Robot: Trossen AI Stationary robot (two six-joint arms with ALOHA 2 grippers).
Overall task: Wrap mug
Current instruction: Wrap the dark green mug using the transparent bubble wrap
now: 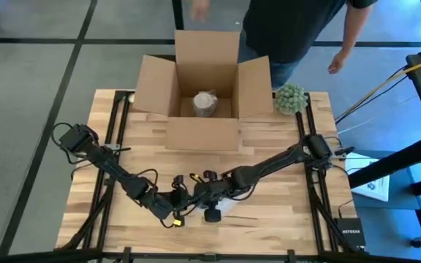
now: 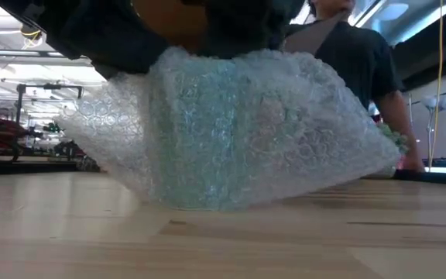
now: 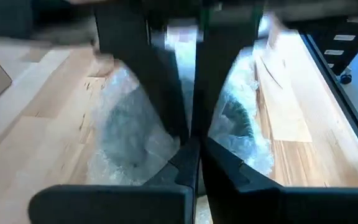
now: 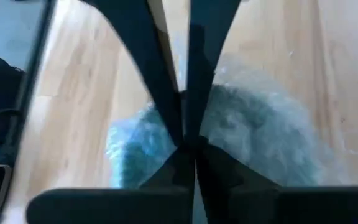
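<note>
The mug shows as a teal shape [image 2: 207, 116] inside a bundle of clear bubble wrap [image 2: 285, 132]. The bundle's underside rests on the wooden table near its near edge, at the middle. Both grippers stand right over it: my left gripper [image 1: 185, 206] comes in from the table's left, my right gripper [image 1: 206, 203] from the right. Each is shut on the wrap at the top of the bundle. In the high view the arms hide most of the bundle; only a pale patch of wrap [image 1: 230, 207] shows. My left gripper pinches bubble wrap at the top of the bundle [image 3: 146, 144] between its two fingers, coming from above. One layer or several, I cannot tell. The bundle sits on the table below the fingers. My right gripper pinches bubble wrap on the bundle's upper side [image 4: 230, 119] between its two fingers, coming from above. The wrap bulges out on both sides of the fingers. The bundle stays down on the table.
An open cardboard box [image 1: 203, 135] stands at the table's far middle with a wrapped item [image 1: 205, 102] inside. A green spiky ball [image 1: 291, 98] lies right of the box. A person [image 1: 298, 29] stands beyond the far edge. Bare wood lies left and right of the bundle.
</note>
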